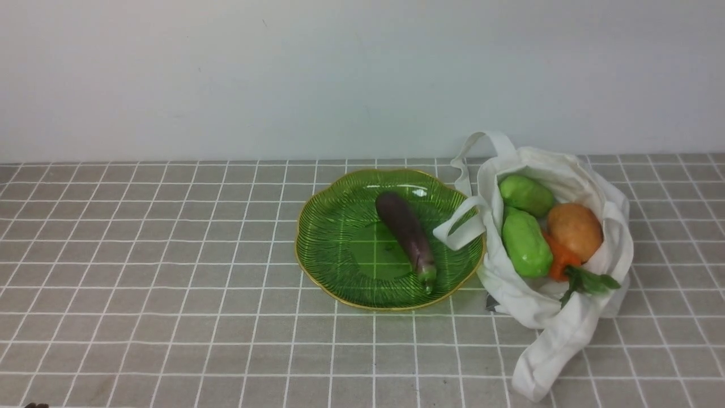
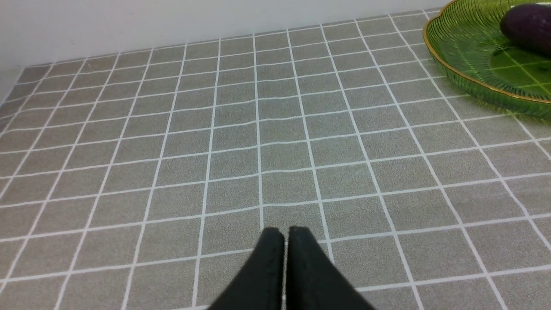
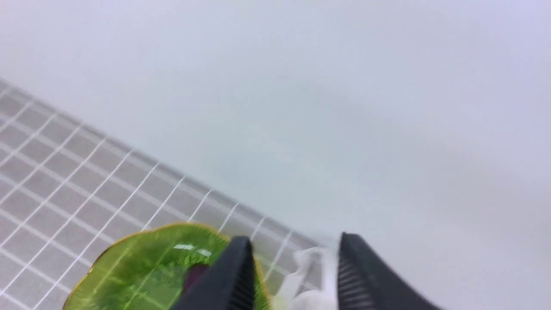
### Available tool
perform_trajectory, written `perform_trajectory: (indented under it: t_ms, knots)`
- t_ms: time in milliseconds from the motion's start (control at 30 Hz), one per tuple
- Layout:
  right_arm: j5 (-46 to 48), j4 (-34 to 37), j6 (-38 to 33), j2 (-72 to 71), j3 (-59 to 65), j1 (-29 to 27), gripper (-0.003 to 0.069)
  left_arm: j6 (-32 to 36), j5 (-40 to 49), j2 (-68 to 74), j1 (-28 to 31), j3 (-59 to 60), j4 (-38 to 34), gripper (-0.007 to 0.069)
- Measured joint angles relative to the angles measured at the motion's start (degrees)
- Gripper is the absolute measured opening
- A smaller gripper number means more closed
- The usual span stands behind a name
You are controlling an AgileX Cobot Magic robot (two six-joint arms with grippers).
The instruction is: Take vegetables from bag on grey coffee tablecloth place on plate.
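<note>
Presently the eggplant (image 1: 406, 232) is laid on the green plate (image 1: 334, 226), long axis from 11 to 5 o'clock, stem at 5. A reach into the white bag (image 1: 544, 317) at the plate's 3 o'clock seems called for; the right gripper (image 3: 295, 239) is spread, empty, the left gripper (image 2: 286, 232) pressed together

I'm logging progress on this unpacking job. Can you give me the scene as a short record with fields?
on plate: eggplant, alone on the green plate
in bag: far green vegetable, near green vegetable, potato, carrot, all in the white bag
surface: grey grid tablecloth
left gripper: shut, empty
right gripper: open, empty
left to move: four vegetables
</note>
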Motion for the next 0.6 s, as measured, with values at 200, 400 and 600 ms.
perform_trajectory:
  t_ms: [200, 400, 600]
  knots:
    - [0.0, 0.3, 2.2, -21.8, 17.0, 0.0, 0.0021, 0.0, 0.0, 0.0, 0.0, 0.0, 0.0, -0.0005]
    - [-4.0, 3.0, 4.4, -46.3, 46.7, 0.0, -0.0013, 0.0, 0.0, 0.0, 0.0, 0.0, 0.0, -0.0005]
    - [-41.6, 7.6, 6.1, -79.3, 91.6, 0.0, -0.0015, 0.0, 0.0, 0.0, 0.0, 0.0, 0.0, -0.0005]
